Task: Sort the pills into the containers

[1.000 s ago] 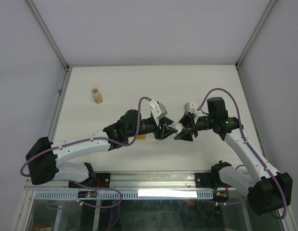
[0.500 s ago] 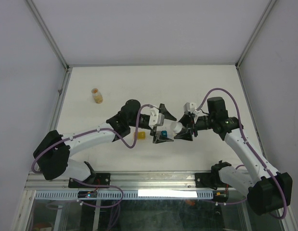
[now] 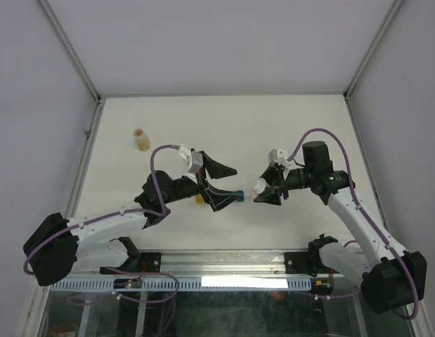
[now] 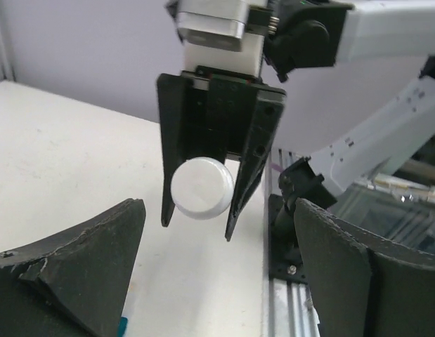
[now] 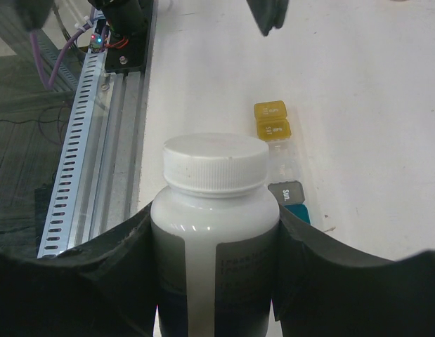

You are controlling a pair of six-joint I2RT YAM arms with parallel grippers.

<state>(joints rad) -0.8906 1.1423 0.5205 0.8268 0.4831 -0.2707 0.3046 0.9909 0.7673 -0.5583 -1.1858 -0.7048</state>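
My right gripper (image 5: 216,242) is shut on a white bottle (image 5: 216,168) with its ribbed cap on, held level above the table (image 3: 259,187). The left wrist view looks at it cap-on (image 4: 202,187). My left gripper (image 3: 236,184) is open with nothing between its fingers (image 4: 83,260) and faces the cap from a short gap away. The containers (image 5: 280,151) lie on the table under the two grippers: a strip with a yellow end (image 3: 200,199), clear cells and a teal end (image 3: 239,193). No pills show.
A small amber vial (image 3: 140,139) stands at the far left of the white table (image 3: 273,126). A metal rail (image 5: 83,140) runs along the near edge by the arm bases. Frame posts and grey walls close in both sides.
My left gripper, shut at the bottle's cap a second ago, has opened and drawn back to the left. The right gripper and the bottle have stayed still.
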